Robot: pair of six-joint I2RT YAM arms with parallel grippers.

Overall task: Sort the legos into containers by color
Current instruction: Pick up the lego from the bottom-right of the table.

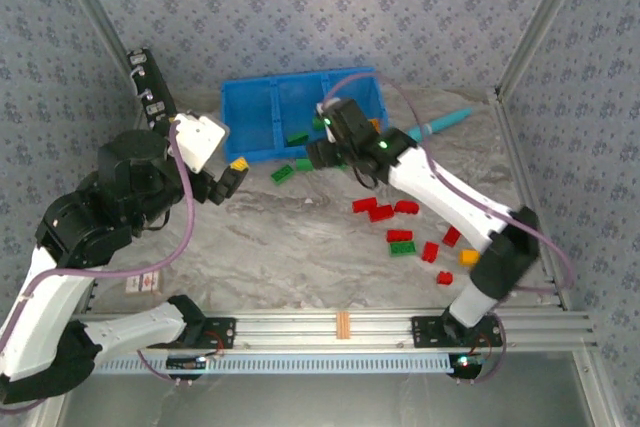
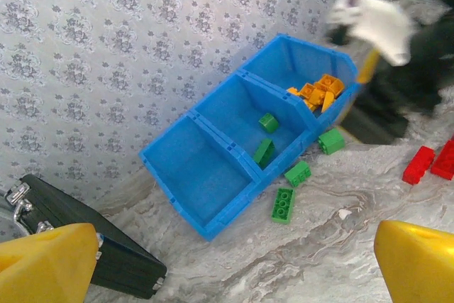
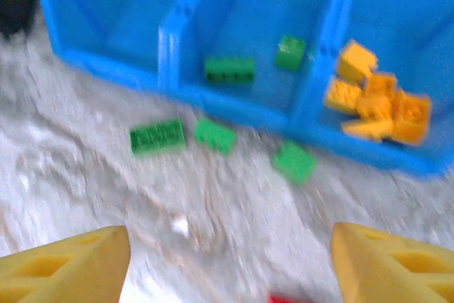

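Right wrist view: right fingers (image 3: 64, 267), wide and empty, face green legos (image 3: 157, 137) lying crosswise just ahead; left fingers (image 2: 42, 260), also wide, sit farther.

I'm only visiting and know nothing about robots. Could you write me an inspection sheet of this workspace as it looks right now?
Surface: grey marbled table, no spills seen.
Job's things: blue bin by the wall; orange legos in one end compartment, two green legos in the middle, no bricks in the other end; three loose green legos in front of the bin; red legos scattered on the table.
Clutter: teal stick; black panel.
Grippers: left gripper open, holding nothing; right gripper open, holding nothing.
Cables: purple cables loop along both arms.
Surroundings: patterned walls, metal frame.
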